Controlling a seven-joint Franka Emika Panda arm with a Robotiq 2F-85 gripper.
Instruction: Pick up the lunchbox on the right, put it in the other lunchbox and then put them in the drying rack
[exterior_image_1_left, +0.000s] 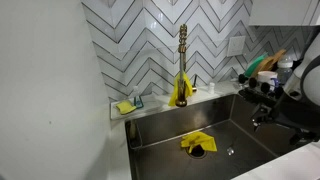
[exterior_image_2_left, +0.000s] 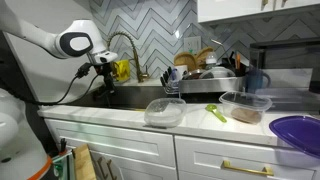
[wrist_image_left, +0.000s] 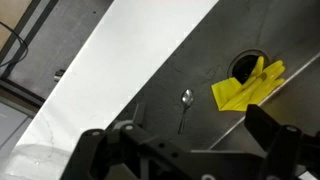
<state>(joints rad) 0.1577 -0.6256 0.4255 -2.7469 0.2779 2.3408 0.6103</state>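
Observation:
Two clear plastic lunchboxes stand on the white counter in an exterior view: one on the right (exterior_image_2_left: 245, 106) and one on the left (exterior_image_2_left: 165, 112). The silver drying rack (exterior_image_2_left: 207, 82), full of dishes, stands behind them beside the sink; its edge also shows in the other exterior view (exterior_image_1_left: 262, 72). My gripper (exterior_image_2_left: 103, 84) hangs over the steel sink, well left of both lunchboxes. In the wrist view the gripper (wrist_image_left: 190, 150) is open and empty, its fingers wide apart above the sink floor. It also shows in an exterior view (exterior_image_1_left: 262, 108).
A yellow rubber glove (wrist_image_left: 248, 85) lies over the drain and a spoon (wrist_image_left: 186, 97) lies beside it in the sink. A gold faucet (exterior_image_1_left: 183, 65) stands at the sink's back. A green utensil (exterior_image_2_left: 217, 113) and a purple plate (exterior_image_2_left: 300, 133) lie on the counter.

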